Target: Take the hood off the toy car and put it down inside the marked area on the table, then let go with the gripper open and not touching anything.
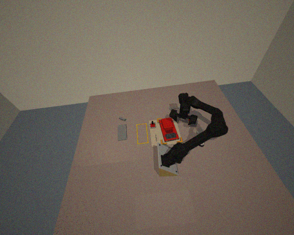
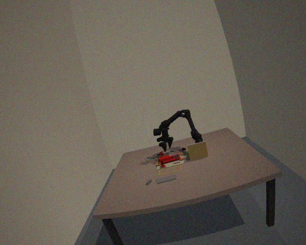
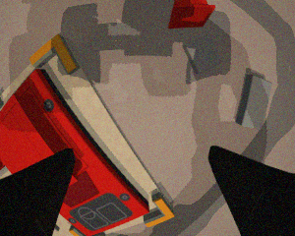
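The toy car (image 1: 175, 130) (image 2: 174, 157) (image 3: 110, 182) is red with a dark grey panel at one end. It sits on a cream board (image 1: 155, 132) (image 3: 115, 133) between orange corner brackets. A raised red block (image 1: 166, 123) (image 3: 12, 130) on the car looks like the hood. The marked area (image 1: 136, 133) (image 2: 170, 171) is a thin yellow rectangle beside the board, with nothing in it. My gripper (image 1: 183, 118) (image 2: 167, 149) (image 3: 143, 155) is open and empty, above the car's side away from the marked area. In the wrist view one finger overlaps the car.
A wedge block (image 1: 168, 173) (image 2: 197, 151) stands by the arm's base. A grey plate (image 1: 122, 132) (image 2: 166, 179) and a small grey piece (image 1: 122, 118) (image 2: 148, 181) lie beyond the marked area. A red-and-black piece (image 1: 152, 125) stands on the board. Another red piece (image 3: 191, 14) is near the gripper.
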`<state>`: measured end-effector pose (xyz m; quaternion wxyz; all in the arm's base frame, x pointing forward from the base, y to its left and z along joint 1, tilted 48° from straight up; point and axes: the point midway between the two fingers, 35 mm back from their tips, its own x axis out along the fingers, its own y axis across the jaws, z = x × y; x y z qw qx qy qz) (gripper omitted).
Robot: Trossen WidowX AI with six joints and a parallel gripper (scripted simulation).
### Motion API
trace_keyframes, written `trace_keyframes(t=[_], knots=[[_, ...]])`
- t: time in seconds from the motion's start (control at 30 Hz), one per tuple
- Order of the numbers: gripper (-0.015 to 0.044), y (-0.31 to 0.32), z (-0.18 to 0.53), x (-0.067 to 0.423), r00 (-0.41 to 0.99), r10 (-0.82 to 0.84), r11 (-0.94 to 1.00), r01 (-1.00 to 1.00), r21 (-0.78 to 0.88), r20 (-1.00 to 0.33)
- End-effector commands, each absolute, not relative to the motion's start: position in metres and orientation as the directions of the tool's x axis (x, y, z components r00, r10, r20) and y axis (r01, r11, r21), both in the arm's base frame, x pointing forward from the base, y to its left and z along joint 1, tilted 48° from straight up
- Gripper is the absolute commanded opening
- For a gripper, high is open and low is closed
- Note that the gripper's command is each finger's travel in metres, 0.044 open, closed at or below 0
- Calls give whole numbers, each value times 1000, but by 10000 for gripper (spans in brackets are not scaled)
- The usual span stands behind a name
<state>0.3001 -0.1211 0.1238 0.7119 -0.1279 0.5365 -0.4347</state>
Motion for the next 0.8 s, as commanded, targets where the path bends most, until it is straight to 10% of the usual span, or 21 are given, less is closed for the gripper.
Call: trace_keyframes(t=[0.0,0.23,0.77], knots=[[440,-89,104,319,25,-737,654,282,-702,-676],[440,-29,66,340,-28,-735,678,-83,-731,-678],[440,-32,59,341,-29,-735,677,-92,-730,-678]])
